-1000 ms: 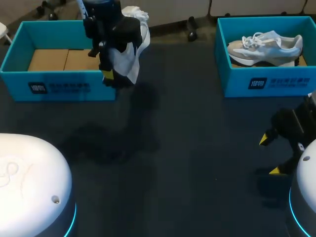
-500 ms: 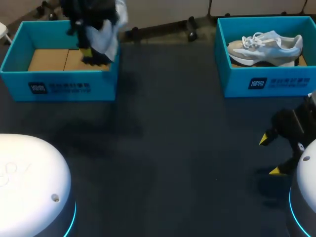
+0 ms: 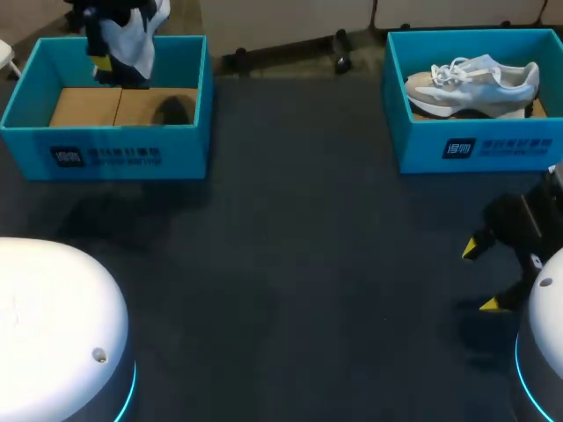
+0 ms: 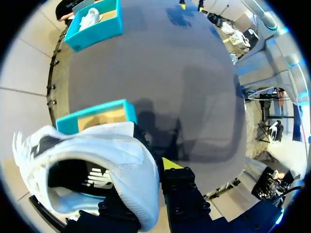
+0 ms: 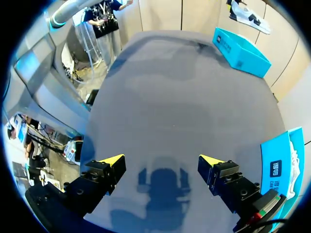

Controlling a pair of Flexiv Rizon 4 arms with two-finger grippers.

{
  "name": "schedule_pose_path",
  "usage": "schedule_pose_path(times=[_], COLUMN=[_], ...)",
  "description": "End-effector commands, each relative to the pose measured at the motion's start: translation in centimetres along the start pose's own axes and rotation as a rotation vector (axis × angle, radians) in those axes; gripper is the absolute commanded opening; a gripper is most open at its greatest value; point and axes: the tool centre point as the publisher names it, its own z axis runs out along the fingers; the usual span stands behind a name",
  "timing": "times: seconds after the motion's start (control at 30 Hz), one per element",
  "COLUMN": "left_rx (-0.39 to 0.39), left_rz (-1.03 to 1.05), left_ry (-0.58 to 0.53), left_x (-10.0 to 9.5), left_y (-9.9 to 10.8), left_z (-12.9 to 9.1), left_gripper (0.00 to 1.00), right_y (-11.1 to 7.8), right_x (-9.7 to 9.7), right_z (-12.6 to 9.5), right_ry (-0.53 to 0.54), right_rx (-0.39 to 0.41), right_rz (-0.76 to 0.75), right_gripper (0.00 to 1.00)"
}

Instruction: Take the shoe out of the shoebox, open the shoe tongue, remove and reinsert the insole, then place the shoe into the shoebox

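Our left gripper (image 3: 104, 65) hangs above the back wall of the left shoebox (image 3: 106, 156), which sits at the table's (image 3: 308, 264) far left corner. It is closed on a white shoe (image 3: 134, 37), which is in the air over that box. In the left wrist view the shoe (image 4: 114, 162) is soft, rounded mesh with a padded collar and a dark opening. One yellow fingertip (image 4: 167, 163) presses against the outside of the collar, and the other is hidden behind the shoe, so we cannot see it. The box is a teal cardboard rectangle with a flat brown floor. Part of the shoe is cut off in the head view. A matching right shoebox (image 3: 475, 151) at the far right corner holds a grey-and-white shoe (image 3: 475, 81) with white laces. Our right gripper (image 3: 482, 277) is near the table's right edge, with its fingers spread wide and nothing between them.
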Motion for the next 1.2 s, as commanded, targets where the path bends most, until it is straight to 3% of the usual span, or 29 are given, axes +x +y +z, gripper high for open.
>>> schedule_pose_path(times=[0.03,0.2,0.4,0.6,0.73,0.83,0.93,1.2], left_rx=[0.015,-0.006,0.047,0.064,0.093,0.03,-0.127,-0.127], left_rz=[0.0,0.002,-0.041,0.021,0.154,0.33,0.651,0.651], left_ry=[0.041,0.015,0.066,0.07,0.081,0.069,0.125,0.125], left_x=[-2.2,-3.8,-5.9,-6.2,-6.3,-6.0,-4.6,-4.6], left_y=[3.0,6.4,11.6,14.3,15.5,15.9,15.9,15.9], left_z=[-0.5,-0.3,1.0,1.7,1.8,1.6,1.6,1.6], left_gripper=[0.0,0.0,0.0,0.0,0.0,0.0,0.0,0.0], right_y=[0.0,0.0,0.0,0.0,0.0,0.0,0.0,0.0], right_x=[0.1,0.1,0.1,0.1,0.1,0.1,0.1,0.1], right_z=[0.1,0.1,0.1,0.1,0.1,0.1,0.1,0.1], right_ry=[-0.002,-0.002,-0.002,-0.002,-0.002,-0.002,-0.002,-0.002], right_rx=[0.003,0.003,0.003,0.003,0.003,0.003,0.003,0.003], right_rz=[0.0,0.0,0.0,0.0,0.0,0.0,0.0,0.0], right_gripper=[1.0,1.0,1.0,1.0,1.0,1.0,1.0,1.0])
